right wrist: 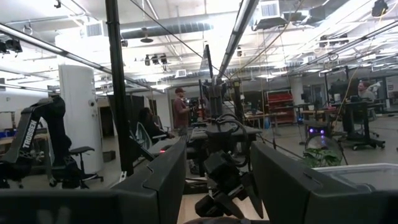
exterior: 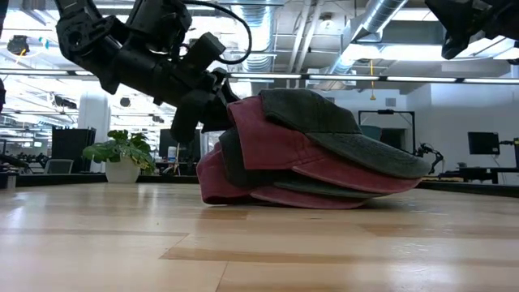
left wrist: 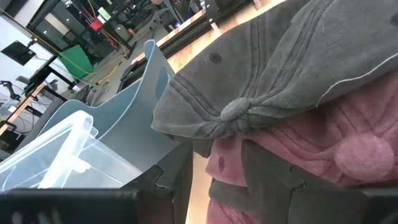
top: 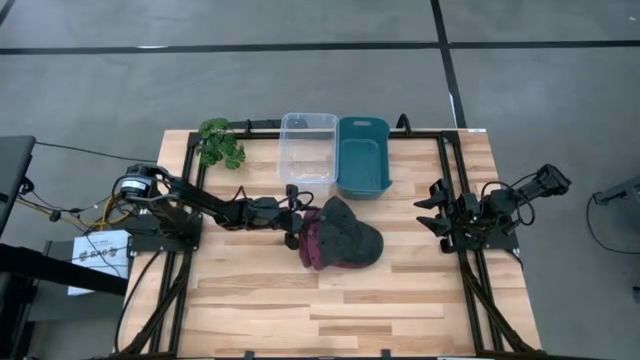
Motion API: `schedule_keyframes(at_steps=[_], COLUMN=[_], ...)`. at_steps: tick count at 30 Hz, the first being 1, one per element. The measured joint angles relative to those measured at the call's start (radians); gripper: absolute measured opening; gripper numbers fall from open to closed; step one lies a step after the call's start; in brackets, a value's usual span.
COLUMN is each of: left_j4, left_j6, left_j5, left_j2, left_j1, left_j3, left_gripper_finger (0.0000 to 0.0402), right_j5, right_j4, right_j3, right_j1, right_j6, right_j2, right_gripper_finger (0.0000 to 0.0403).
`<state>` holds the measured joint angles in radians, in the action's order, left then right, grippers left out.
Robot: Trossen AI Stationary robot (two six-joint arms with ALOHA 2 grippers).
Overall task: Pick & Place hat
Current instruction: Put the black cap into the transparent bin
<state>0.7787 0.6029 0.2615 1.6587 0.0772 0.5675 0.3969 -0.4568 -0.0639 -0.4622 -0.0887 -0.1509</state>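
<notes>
Hats (top: 340, 238) sit stacked mid-table, in front of the bins; left gripper (top: 297, 222) is open at the stack's edge, fingers (left wrist: 273, 180) straddling the pink layers under the grey cap (left wrist: 292, 68). Closing here likely grabs several hats or drags the whole pile. Right gripper (top: 432, 208) is parked at the right side, open

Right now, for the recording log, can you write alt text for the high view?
Seen from above, the left gripper reaches, jaws open, to the edge of a stack of dark grey and maroon fabric caps on a light wooden table. A clear plastic bin and a teal plastic bin stand behind; the right gripper waits aside, open.
</notes>
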Motion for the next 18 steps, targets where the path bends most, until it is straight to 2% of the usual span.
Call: schedule_keyframes(at_steps=[7, 18], left_j4=[0.002, 0.008], left_j6=[0.001, 0.003], left_j5=[-0.053, -0.057], left_j2=[0.002, 0.002], left_j1=[0.000, 0.000], left_j3=[0.011, 0.011], left_gripper_finger=[0.0135, 0.0135], right_j5=[0.001, 0.001], right_j4=[0.000, 0.000], right_j3=[0.000, 0.000], right_j1=[0.000, 0.000], right_j6=[0.000, 0.000], right_j2=[0.000, 0.000], right_gripper_finger=[0.0170, 0.0170])
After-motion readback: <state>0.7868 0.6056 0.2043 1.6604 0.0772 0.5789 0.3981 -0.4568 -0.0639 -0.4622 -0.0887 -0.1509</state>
